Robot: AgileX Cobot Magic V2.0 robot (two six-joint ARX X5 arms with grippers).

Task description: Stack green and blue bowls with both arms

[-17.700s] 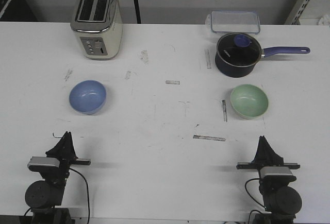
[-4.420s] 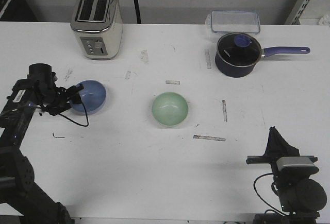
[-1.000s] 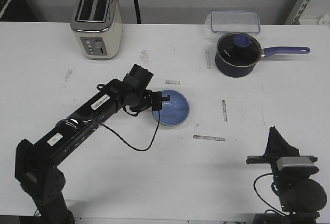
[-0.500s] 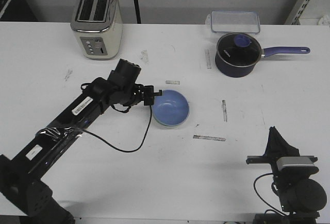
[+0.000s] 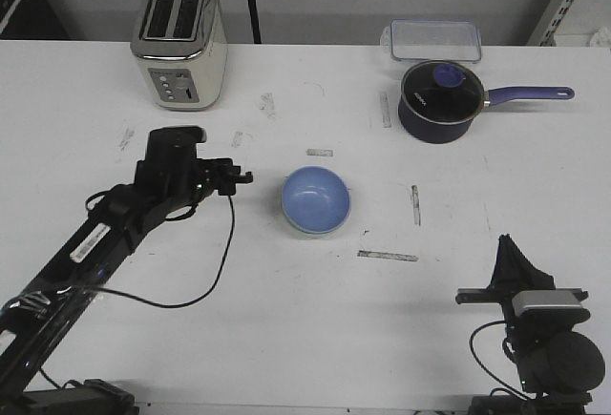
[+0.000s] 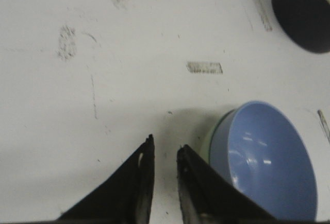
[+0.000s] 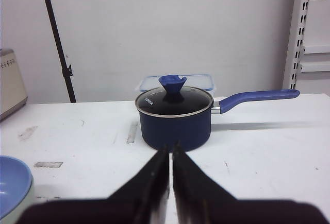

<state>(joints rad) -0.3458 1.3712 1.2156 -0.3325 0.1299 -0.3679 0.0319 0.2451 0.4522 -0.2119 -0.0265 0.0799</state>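
Inside green bowl (image 6: 212,137) — smooth blue bowl (image 5: 316,197)

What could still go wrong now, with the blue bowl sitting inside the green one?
1. The left gripper is empty but close to the blue bowl; a careless swing might knock the stack.
2. Only a thin edge of the green bowl shows on one side, so the blue bowl may sit slightly off-centre and could rock if bumped.
3. The left arm's loose cable hangs over the table and could snag.

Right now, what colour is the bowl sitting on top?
Light blue bowl, nested in the pale green one; clearest in the front view.
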